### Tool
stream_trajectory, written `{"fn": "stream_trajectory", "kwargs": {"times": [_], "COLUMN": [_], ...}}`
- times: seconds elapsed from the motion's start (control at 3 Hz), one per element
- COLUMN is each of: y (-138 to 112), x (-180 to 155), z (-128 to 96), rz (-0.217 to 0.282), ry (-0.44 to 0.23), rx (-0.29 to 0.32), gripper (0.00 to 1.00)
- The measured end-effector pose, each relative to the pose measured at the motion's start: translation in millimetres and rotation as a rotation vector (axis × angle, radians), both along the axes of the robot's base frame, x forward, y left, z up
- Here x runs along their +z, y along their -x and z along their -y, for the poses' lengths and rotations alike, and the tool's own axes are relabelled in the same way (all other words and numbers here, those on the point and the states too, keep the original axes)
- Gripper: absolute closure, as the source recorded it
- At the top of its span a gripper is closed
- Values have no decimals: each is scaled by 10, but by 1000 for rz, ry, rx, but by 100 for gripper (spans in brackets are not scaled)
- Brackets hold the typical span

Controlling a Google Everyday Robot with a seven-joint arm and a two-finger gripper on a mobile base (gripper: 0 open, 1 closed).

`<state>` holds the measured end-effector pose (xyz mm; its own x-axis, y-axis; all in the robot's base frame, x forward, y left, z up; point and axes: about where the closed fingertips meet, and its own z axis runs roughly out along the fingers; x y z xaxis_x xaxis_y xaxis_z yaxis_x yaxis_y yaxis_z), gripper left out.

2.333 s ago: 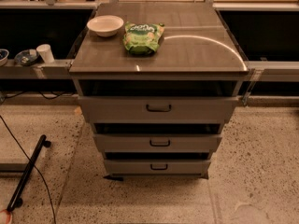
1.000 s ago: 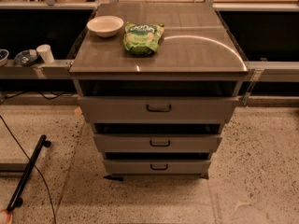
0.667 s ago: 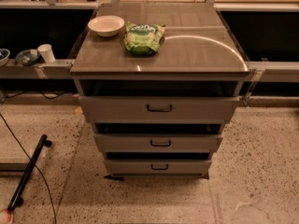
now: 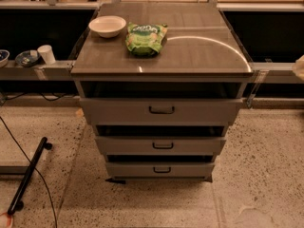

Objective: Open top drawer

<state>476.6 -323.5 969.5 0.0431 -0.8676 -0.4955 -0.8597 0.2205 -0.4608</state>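
Surface: a grey cabinet top [image 4: 199,56] over a speckled floor [image 4: 266,175]. It carries a white bowl [image 4: 107,25] with a green bag [image 4: 145,38] just beside it.

The top drawer [image 4: 118,112] sits directly under that top, black handle [image 4: 161,110] at its centre, nothing before it. Two narrower drawers [image 4: 123,145] sit below.

A black bar [image 4: 29,175] lies on the floor.

My gripper is just showing at the right edge; I cannot tell its state.

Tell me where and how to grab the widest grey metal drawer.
Grip the small black bar handle at the centre of the wide grey metal top drawer, coming straight from the front; the bar lies horizontal, so probably close above and below it. The gripper is just in view at the right edge.
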Motion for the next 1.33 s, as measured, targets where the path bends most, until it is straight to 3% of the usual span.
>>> {"fn": "stream_trajectory", "kwargs": {"times": [0.67, 1.33], "y": [164, 236], "x": [-330, -430], "z": [-229, -446], "rz": [-6, 9], "ry": [79, 125], "rx": [70, 91], "gripper": [100, 100]}}
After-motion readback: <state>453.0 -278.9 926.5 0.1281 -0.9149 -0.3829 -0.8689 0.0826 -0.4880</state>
